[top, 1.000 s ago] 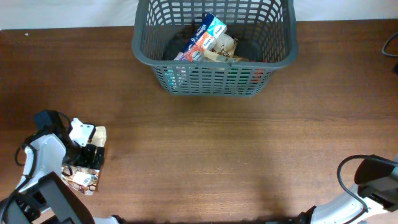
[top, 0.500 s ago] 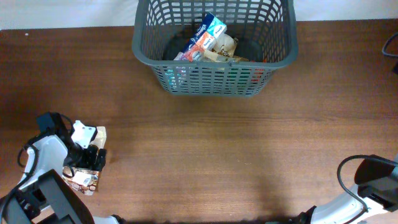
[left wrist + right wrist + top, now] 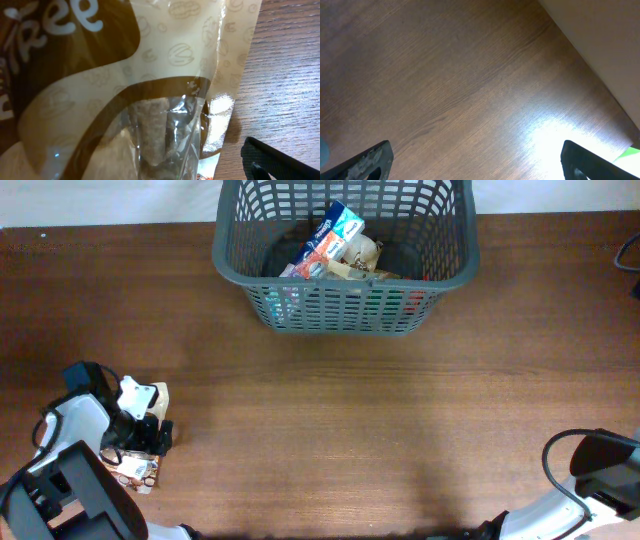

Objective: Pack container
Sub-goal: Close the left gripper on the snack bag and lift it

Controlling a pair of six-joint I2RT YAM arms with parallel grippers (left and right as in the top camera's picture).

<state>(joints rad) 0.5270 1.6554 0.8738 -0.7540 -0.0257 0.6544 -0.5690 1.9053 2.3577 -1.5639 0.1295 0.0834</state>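
Basket [image 3: 340, 281]: one, at the far edge of the tabletop [image 3: 400, 410], about centre. Long axis runs left to right. Upright, open side up.

Contents: a blue packet [image 3: 328, 238] leaning on end and a pale item [image 3: 362, 250] just beside it. More colours show through the lattice low down. Full count inside cannot be told, three at least.

Loose goods: one packet [image 3: 156, 396], cream and brown with a clear window, lying flat at the near left corner, well apart from the basket. Its long axis runs roughly near to far, slightly tilted. No other loose item in view.

Left end effector [image 3: 135, 435]: directly over this packet, close down on it. In the wrist view the packet [image 3: 100, 100] fills nearly the whole frame. One dark finger [image 3: 272, 160] shows beside its right edge, over bare wood. Jaws spread to their widest, no clamp on the film seen, nothing lifted.

Right end effector [image 3: 482, 162]: near right corner, jaws fully apart, empty, only bare tabletop between the fingers.

Bearing for the coming move: from the left end effector the basket lies far ahead and off to the right, so the carry would run diagonally across the tabletop. The left arm is plainly the nearer to the packet. The right arm is well away from both packet and basket.

Count: two arms, one basket, one packet left outside.
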